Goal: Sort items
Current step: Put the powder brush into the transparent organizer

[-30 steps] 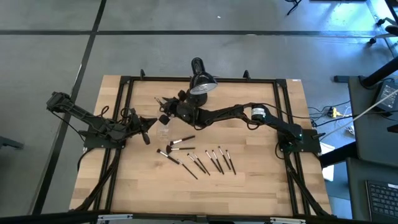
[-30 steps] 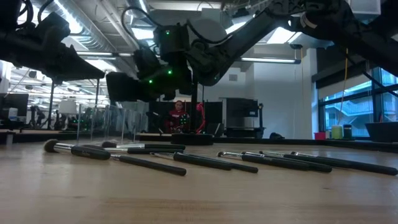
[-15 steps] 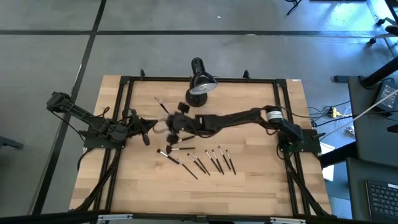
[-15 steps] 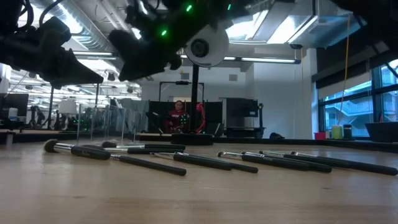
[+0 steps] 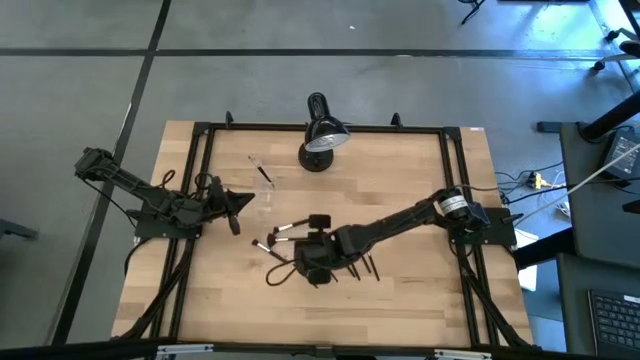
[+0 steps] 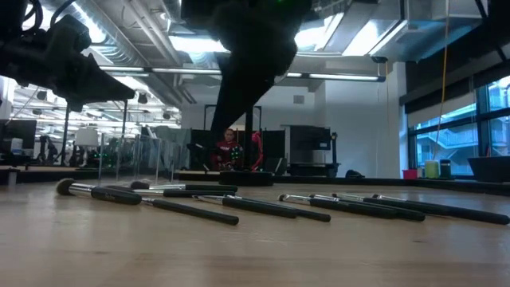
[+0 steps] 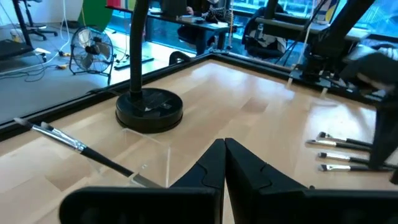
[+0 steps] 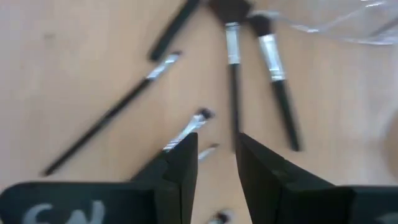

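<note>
Table (image 5: 420, 300): pale wooden top inside a black frame, seen whole from above; bare wood along the near edge.
Right arm (image 5: 400, 218): stretched from its base at the right edge toward the table's middle, low over the row of brushes; a dark blurred mass at the top of the low view.
Left arm (image 5: 150, 200): waiting at the left edge, pointing toward the middle.
Desk lamp (image 5: 320, 135): black, at the far edge's middle, head tilted down; round base (image 7: 149, 112) and stem in the left wrist view.
Right gripper (image 5: 312, 262): above the brush row, over its left part; fingers (image 8: 183, 165) parted by a narrow gap with only wood and brushes below between them, nothing gripped.
Left gripper (image 5: 240, 203): near the clear cup, fingers (image 7: 214, 168) pressed together, empty.
Clear cup (image 7: 152, 158): lying on the wood just beyond the left gripper, close to the lamp base.
Brushes, main group (image 5: 290, 232): on the middle of the table, lying flat, dark handles, silvery ferrules; two larger ones nearest the cup, thinner ones partly hidden under the right gripper; in the low view a row (image 6: 263, 206) across the tabletop, bristles to the left.
Single brush (image 5: 262, 172): apart from the rest, between lamp and left gripper, leaning aslant, its handle in the cup.
Person (image 6: 229, 149): far behind the table, in red.
</note>
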Robot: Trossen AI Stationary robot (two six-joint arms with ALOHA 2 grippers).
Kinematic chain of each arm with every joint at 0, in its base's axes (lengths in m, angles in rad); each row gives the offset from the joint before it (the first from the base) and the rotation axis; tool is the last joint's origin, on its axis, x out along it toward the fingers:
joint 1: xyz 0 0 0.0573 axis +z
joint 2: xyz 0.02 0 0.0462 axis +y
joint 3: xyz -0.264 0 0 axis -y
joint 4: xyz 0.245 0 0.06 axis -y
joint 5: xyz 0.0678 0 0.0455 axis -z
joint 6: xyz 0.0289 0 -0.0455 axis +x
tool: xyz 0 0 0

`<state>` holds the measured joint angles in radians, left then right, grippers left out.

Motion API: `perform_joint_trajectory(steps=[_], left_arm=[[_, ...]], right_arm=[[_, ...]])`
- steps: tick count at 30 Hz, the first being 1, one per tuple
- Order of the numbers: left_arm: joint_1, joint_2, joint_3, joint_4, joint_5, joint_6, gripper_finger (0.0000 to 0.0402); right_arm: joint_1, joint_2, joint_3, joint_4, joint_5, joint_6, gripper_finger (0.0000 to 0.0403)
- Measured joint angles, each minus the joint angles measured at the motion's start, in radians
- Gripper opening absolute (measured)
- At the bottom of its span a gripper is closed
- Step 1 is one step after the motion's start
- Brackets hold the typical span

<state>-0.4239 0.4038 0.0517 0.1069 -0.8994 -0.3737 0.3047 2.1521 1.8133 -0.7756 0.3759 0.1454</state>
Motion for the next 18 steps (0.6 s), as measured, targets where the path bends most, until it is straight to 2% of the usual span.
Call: perform_joint_trajectory(steps=[7, 12, 18], left_arm=[[0.000, 0.000, 0.000, 0.001, 0.005, -0.005, 0.0006], [0.000, 0.000, 0.000, -0.010, 0.005, 0.005, 0.0006], [0.000, 0.000, 0.000, -0.014, 0.004, 0.027, 0.0006]], right_arm=[[-0.111, 0.001, 0.000, 0.138, -0.237, -0.093, 0.0110], [-0.199, 0.006, 0.000, 0.171, -0.246, -0.125, 0.0123], [-0.269, 0.036, 0.000, 0.203, -0.354, -0.200, 0.0141]])
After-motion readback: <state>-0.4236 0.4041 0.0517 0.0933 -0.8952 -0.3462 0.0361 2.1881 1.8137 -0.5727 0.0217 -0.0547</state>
